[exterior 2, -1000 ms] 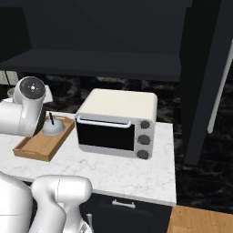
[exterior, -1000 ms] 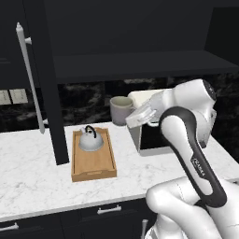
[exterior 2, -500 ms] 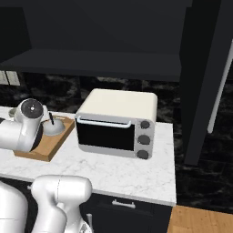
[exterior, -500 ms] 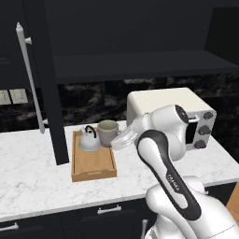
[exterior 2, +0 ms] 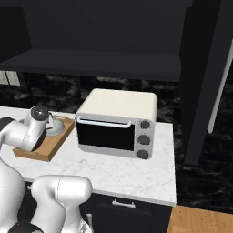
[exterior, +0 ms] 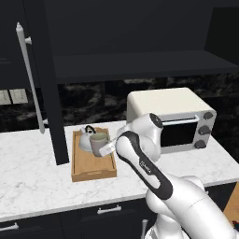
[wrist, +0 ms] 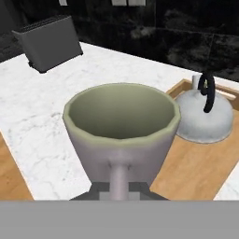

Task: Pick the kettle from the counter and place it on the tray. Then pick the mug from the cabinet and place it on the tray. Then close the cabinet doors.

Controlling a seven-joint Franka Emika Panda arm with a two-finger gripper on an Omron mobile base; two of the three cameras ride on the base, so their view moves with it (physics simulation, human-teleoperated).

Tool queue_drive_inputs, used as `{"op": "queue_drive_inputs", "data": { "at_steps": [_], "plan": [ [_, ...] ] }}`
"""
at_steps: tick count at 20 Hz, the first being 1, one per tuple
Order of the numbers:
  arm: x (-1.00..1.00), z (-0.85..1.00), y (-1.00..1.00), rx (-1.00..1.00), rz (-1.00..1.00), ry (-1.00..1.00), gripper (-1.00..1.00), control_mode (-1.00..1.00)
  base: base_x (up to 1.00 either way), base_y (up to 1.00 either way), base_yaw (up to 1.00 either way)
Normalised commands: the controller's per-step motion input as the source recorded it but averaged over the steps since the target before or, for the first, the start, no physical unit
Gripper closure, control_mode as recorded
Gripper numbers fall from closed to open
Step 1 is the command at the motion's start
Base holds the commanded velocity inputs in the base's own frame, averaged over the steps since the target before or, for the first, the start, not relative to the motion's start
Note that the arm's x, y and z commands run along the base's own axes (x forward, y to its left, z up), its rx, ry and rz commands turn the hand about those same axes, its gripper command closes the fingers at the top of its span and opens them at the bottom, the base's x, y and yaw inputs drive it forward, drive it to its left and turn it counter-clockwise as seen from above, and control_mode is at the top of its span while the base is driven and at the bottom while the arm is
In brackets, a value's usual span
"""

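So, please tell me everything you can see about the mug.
The mug is pale grey-white outside and dull green inside, looks ceramic and empty. It stands upright, its side handle toward the hand camera, clamped between the shut jaws of the gripper. In the left base view it hangs over the wooden tray, in front of the silver kettle. Whether its base touches the tray cannot be told.

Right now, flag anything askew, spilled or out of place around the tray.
Nothing stands out. The kettle sits upright inside the tray, and the mug is upright in the gripper over the tray. No spill shows on the counter. The cabinet doors stand open, as that step is not yet done.
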Motion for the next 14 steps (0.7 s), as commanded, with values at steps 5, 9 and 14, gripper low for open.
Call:
{"op": "queue_drive_inputs", "data": {
  "at_steps": [5, 9, 14],
  "plan": [
    [0.39, -0.49, 0.17, -0.03, 0.03, 0.00, 1.00, -1.00, 0.00, 0.00, 0.00],
    [0.21, -0.43, 0.05, -0.07, 0.09, -0.05, 1.00, -1.00, 0.00, 0.00, 0.00],
    [0.27, -0.40, 0.00, -0.02, 0.06, 0.00, 1.00, -1.00, 0.00, 0.00, 0.00]
  ]
}}
